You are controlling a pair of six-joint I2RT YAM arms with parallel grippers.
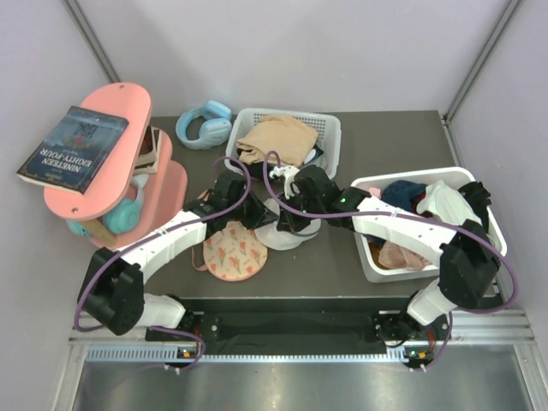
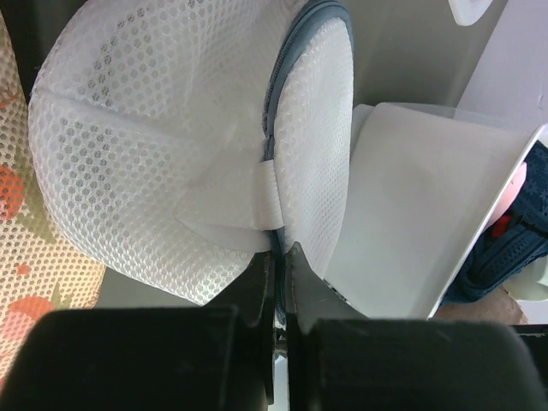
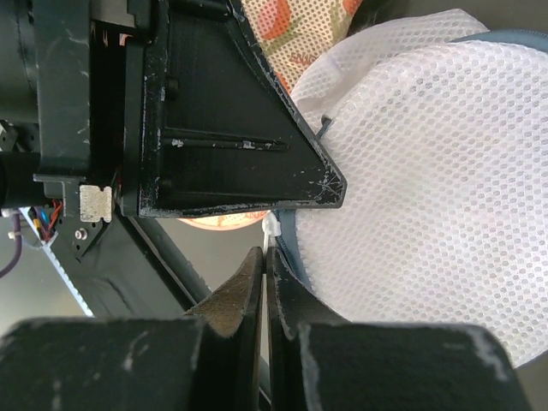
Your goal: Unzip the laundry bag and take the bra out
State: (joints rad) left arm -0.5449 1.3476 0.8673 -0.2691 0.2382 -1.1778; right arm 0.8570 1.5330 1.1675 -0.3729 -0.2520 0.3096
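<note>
Pinching the white tab [image 2: 257, 201] of the laundry bag [image 2: 154, 145] where it crosses the dark zip rim [image 2: 287, 77]: left gripper [image 2: 278, 257], jaws clenched. Right gripper [image 3: 266, 257] clamped tight too, tips at the rim; grip on anything, cannot tell. Bag sits between both grippers, floral bra [image 1: 233, 253] outside, just beside it. Mesh looks light, soft, collapsible; best taken by zip pull or rim, not netting. Book [image 1: 73, 147] reads NINETEEN EIGHTY-FOUR
</note>
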